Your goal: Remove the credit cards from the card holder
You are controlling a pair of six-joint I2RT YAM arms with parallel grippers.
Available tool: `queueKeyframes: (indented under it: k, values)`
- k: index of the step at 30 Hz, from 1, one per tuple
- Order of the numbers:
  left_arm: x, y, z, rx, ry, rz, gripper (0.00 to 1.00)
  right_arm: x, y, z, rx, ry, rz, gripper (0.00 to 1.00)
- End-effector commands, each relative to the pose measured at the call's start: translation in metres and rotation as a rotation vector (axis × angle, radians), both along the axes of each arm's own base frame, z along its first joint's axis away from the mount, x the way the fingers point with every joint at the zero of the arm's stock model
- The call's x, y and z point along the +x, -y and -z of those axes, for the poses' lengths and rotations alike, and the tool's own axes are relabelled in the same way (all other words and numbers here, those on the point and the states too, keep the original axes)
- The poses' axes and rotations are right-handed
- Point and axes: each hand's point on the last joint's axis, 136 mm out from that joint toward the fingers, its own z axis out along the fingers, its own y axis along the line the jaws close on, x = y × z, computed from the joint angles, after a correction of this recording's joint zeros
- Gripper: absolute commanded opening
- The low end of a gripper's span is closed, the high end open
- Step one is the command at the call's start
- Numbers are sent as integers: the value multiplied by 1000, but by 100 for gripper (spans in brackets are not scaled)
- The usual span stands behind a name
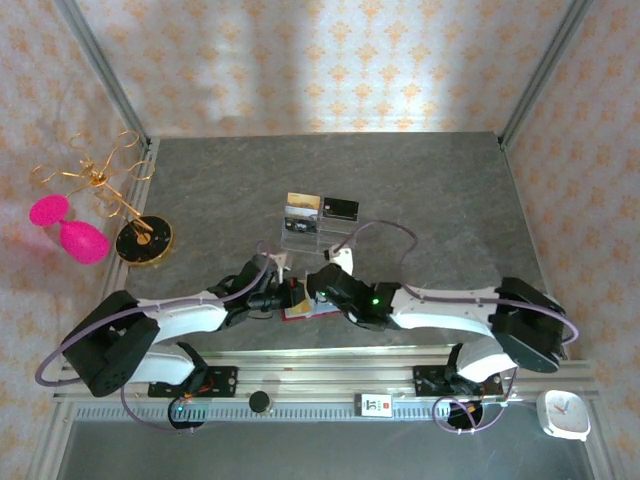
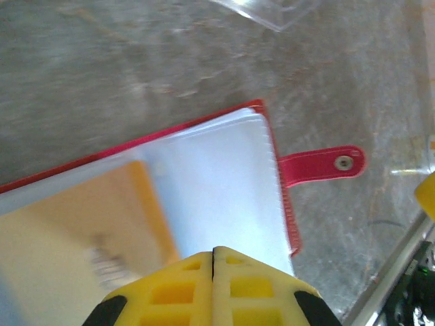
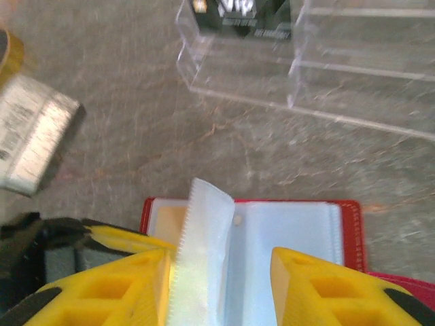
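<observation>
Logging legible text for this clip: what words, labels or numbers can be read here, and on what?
None reads clearly.
Black card in the acrylic stand: white lettering, blurred.
Orange card inside the card holder: dark print, blurred.
Whitish card on the table: print lines, blurred.
Rail label: too small.

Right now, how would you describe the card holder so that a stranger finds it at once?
Find the clear acrylic stand in the middle of the grey table. Before it, toward the near edge, lies the card holder: the one red thing there, opened like a booklet, with pale clear sleeves.
</observation>
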Motion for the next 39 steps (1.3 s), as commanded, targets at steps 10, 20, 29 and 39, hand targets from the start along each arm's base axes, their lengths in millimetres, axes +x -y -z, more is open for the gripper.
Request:
queueKeyframes:
  k: [10,20,29,39]
  values:
    - [9,10,-12,36,60,13,11,-5,26,0,-9,8,19,30]
    - [11,-53,-10,31,77,-139,2,-17,-45,19,50,-162,-329,19]
    - [3,-55,20,61,20,-124,0,-3,-47,61,56,-311,-321,17]
    - [-1,-58,21,81,13,-112,0,5,-38,81,38,-364,-279,17]
